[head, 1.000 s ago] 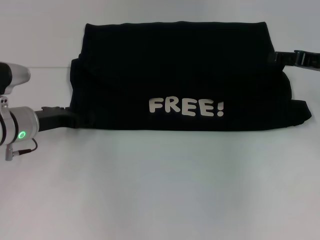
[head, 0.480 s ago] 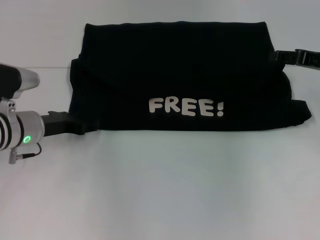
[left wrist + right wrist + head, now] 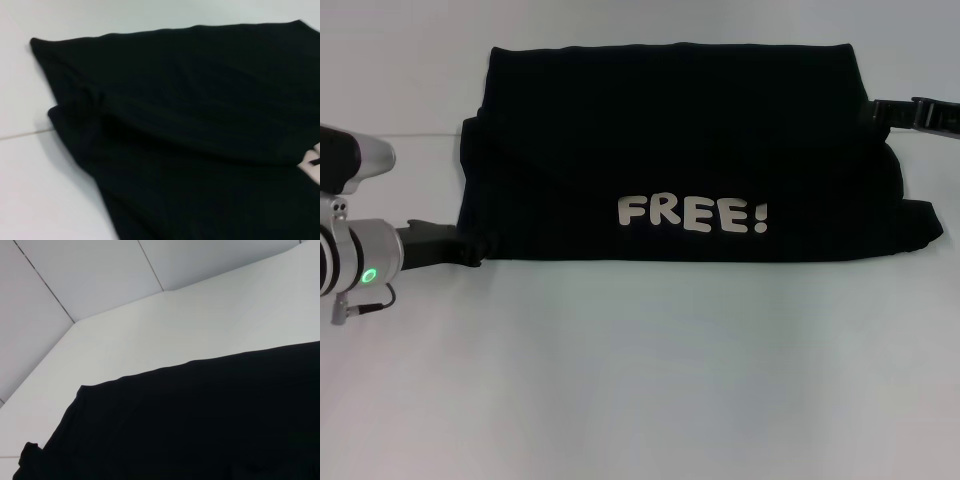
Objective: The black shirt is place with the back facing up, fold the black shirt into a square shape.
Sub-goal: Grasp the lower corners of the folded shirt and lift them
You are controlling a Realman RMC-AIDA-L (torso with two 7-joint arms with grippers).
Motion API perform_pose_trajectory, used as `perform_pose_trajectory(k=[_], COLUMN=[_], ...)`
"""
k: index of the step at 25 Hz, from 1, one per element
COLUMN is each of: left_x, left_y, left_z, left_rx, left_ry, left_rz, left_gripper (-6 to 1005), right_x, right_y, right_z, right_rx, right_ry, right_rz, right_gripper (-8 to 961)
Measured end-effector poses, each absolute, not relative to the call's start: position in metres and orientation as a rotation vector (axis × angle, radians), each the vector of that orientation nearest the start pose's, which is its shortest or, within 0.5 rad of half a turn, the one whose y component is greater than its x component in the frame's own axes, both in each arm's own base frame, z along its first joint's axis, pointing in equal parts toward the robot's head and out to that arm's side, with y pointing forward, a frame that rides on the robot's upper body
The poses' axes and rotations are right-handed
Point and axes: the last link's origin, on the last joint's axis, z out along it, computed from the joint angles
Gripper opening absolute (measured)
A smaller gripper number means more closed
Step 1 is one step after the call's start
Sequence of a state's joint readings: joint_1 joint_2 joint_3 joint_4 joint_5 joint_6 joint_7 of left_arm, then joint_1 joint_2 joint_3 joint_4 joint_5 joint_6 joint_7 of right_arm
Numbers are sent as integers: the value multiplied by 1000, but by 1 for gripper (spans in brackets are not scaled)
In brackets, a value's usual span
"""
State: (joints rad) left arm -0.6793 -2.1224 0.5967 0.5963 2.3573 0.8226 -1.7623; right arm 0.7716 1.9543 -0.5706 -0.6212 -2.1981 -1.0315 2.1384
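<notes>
One black shirt (image 3: 680, 150), folded, lettering up, lies on the table (image 3: 640, 380). Left gripper (image 3: 470, 250) and right gripper (image 3: 880, 112) meet its edges; finger state cannot be told.

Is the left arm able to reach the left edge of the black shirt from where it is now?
Probably yes. The left claw is already at the lower left edge of the black shirt, low by the white table, and nothing lies between them. Its finger state cannot be told.
</notes>
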Motion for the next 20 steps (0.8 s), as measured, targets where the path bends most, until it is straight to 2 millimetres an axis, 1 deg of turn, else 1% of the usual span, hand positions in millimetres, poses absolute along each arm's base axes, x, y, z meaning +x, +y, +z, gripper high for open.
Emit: perform_pose_trajectory(k=[5, 12, 14, 15, 16, 20], left_x=[-311, -312, -312, -312, -314, -316], left_y=[409, 409, 409, 409, 407, 403], left_z=[-7, -5, -4, -4, 1, 7], left_rx=[-2156, -2153, -2152, -2152, -2145, -2145], left_ry=[-1018, -1020, -1020, -1020, -1023, -1041], left_rz=[-135, -142, -142, -142, -148, -171], left_gripper=[139, 51, 25, 13, 0, 0], right_x=[262, 263, 268, 270, 274, 286], right_y=[453, 452, 451, 450, 449, 442], right_z=[75, 76, 77, 78, 79, 86], right_rx=[-2046, -2047, -2040, -2037, -2033, -2031], right_ry=[1296, 1300, 1322, 1339, 1359, 1439], right_rz=[567, 560, 534, 511, 481, 360], right_gripper=[665, 663, 663, 663, 662, 661])
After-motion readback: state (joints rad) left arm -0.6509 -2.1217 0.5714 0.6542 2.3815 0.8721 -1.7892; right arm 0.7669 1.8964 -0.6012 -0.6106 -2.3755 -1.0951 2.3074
